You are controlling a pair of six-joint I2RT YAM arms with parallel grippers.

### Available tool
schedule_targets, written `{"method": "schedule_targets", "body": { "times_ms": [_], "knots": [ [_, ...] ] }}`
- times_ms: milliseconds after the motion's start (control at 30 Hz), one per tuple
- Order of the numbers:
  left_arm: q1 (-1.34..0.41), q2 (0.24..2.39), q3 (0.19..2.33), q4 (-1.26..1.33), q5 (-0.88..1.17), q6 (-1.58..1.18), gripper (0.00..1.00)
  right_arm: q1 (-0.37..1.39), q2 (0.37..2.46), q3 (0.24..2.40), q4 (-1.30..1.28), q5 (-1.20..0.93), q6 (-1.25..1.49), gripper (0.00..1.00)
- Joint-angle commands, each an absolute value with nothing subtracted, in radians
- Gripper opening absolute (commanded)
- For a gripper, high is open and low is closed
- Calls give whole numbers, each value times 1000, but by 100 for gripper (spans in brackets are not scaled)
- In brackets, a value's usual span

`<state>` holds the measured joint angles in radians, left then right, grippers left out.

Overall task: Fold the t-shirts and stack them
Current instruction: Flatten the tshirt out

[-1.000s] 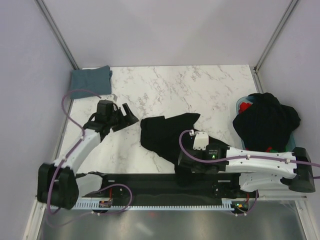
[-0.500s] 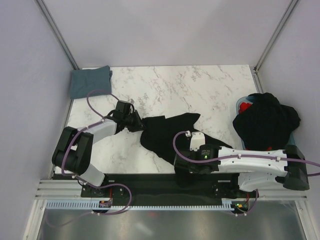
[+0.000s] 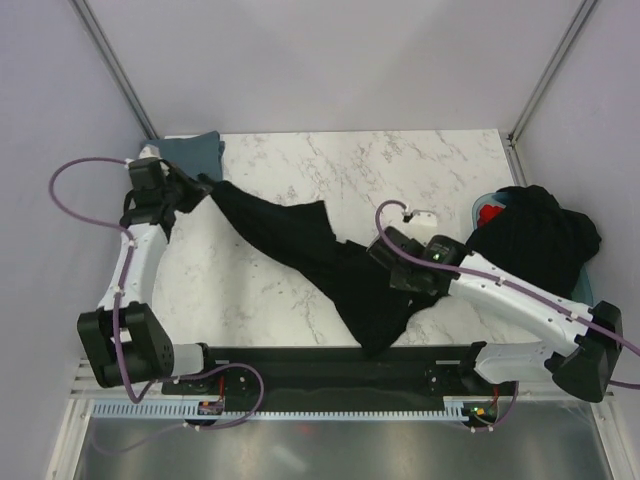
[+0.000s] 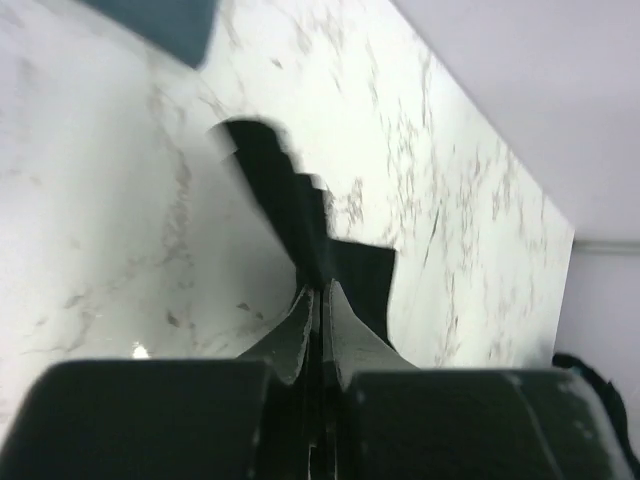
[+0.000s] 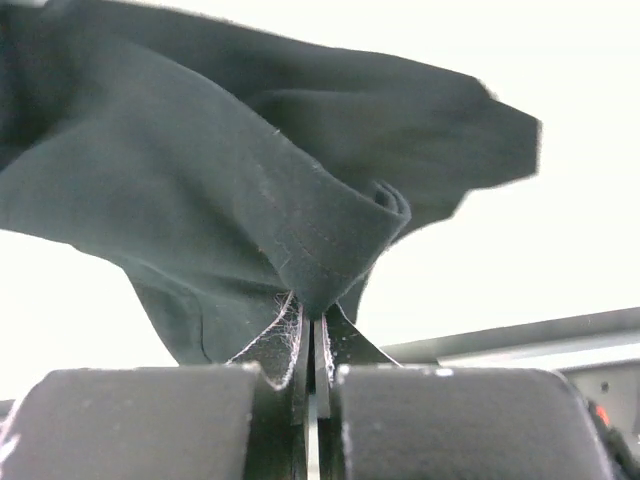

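A black t-shirt [image 3: 300, 240] hangs stretched between both arms, sagging over the marble table [image 3: 400, 170] from back left to front centre. My left gripper [image 3: 203, 186] is shut on one end of it near the back left corner. In the left wrist view the cloth [image 4: 290, 210] runs out from the closed left gripper [image 4: 321, 290]. My right gripper [image 3: 392, 262] is shut on a bunched fold near the centre right. The right wrist view shows that fold [image 5: 320, 230] pinched at the right gripper [image 5: 312, 322].
A folded teal t-shirt [image 3: 180, 160] lies in the back left corner, just behind my left gripper. A blue basket [image 3: 484, 212] heaped with dark clothes [image 3: 535, 240] stands at the right edge. A black rail [image 3: 300, 372] runs along the near edge.
The left gripper closed on the black t-shirt's edge and pulled it back and to the left. The right arm lifted its end toward the back, stretching the shirt out.
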<state>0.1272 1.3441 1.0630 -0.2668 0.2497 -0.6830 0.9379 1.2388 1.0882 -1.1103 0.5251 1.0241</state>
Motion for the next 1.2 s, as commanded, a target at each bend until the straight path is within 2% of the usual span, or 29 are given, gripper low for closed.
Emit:
{"method": "schedule_targets", "body": {
  "times_ms": [0, 300, 433, 533, 600, 633, 667, 700, 733, 767, 833, 933, 1033, 1167],
  "knots": [
    [214, 1286, 1062, -383, 306, -649, 2, 850, 1248, 1222, -1095, 592, 862, 0],
    [261, 1132, 802, -377, 379, -644, 2, 657, 1364, 1394, -1100, 670, 660, 0],
    [262, 1135, 825, -365, 382, -653, 2, 554, 1416, 1517, -1060, 651, 580, 0],
    [261, 1218, 912, -364, 425, -654, 6, 470, 1492, 1672, -1045, 565, 522, 0],
    [259, 1271, 986, -359, 471, -631, 14, 454, 1546, 1773, -1063, 563, 502, 0],
    [252, 1338, 1009, -348, 485, -618, 39, 456, 1555, 1784, -1072, 568, 491, 0],
    [233, 1377, 1082, -350, 491, -597, 46, 453, 1558, 1784, -1071, 569, 486, 0],
    [178, 1434, 1139, -382, 470, -516, 49, 446, 1560, 1764, -1069, 572, 485, 0],
    [146, 1534, 1204, -440, 436, -476, 57, 442, 1560, 1747, -1068, 568, 491, 0],
    [118, 1599, 1348, -504, 407, -435, 59, 437, 1556, 1727, -1066, 561, 494, 0],
    [52, 1681, 1464, -664, 322, -367, 63, 431, 1545, 1662, -1054, 532, 505, 0],
    [28, 1628, 1358, -635, 284, -399, 64, 426, 1511, 1566, -1028, 519, 508, 0],
    [28, 1476, 1220, -582, 232, -436, 62, 422, 1480, 1494, -1006, 514, 508, 0],
    [37, 1267, 918, -508, 112, -532, 59, 420, 1468, 1425, -974, 474, 515, 0]
  ]
}}
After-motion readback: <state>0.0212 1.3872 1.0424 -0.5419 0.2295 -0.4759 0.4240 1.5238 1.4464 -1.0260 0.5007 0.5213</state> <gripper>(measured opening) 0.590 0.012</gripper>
